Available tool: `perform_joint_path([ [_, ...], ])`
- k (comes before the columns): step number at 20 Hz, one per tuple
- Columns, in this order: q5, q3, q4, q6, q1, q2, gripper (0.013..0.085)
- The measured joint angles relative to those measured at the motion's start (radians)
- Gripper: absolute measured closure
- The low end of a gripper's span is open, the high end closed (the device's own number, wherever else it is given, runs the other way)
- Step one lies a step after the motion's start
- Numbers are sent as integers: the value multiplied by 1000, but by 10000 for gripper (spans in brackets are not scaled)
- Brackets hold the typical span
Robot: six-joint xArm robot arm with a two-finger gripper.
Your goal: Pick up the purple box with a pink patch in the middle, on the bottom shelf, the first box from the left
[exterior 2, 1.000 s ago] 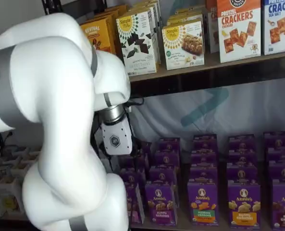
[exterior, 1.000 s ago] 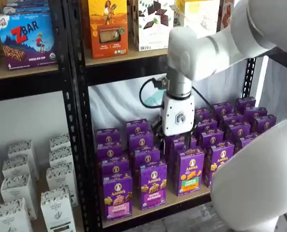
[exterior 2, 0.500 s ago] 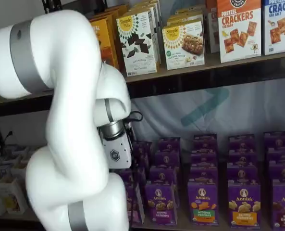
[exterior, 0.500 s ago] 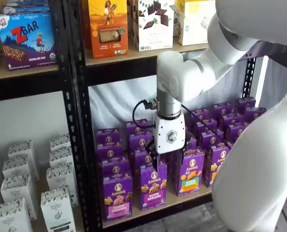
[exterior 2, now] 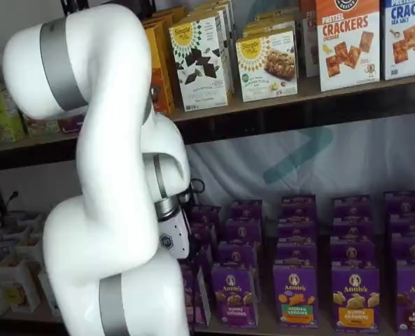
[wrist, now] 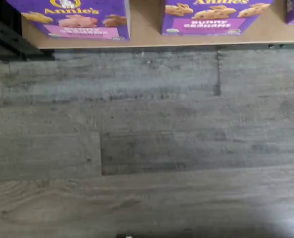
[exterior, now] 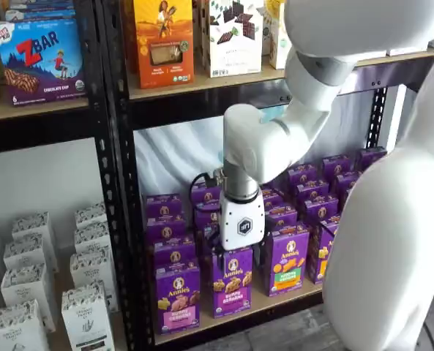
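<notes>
Wrist view: purple box (wrist: pixel 75 17) at the front left of the bottom shelf (wrist: pixel 147 37), pink band showing. Fingers (exterior: pixel 238 247) partly visible in front of purple cartons (exterior: pixel 231 281); likely wide open, holding nothing. Could grab the wrong look-alike box next door.

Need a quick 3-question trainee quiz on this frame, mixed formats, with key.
1. True or false: the gripper holds the purple box.
2. The front carton right beside that box on the bottom shelf has: A) a green-and-orange patch B) a purple label C) a white label.
3. Fill in: the wrist view shows mostly grey plank ____.
Key: 1 false, the box stands on the shelf. 2 B. 3 floor.
</notes>
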Motion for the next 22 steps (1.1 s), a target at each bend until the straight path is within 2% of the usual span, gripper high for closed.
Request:
perform_joint_path([
  [9, -104, -82, -37, 45, 9, 155, 130],
  [19, -159, -244, -4, -16, -22, 365, 130],
  [22, -168, -317, -20, -19, -40, 445, 130],
])
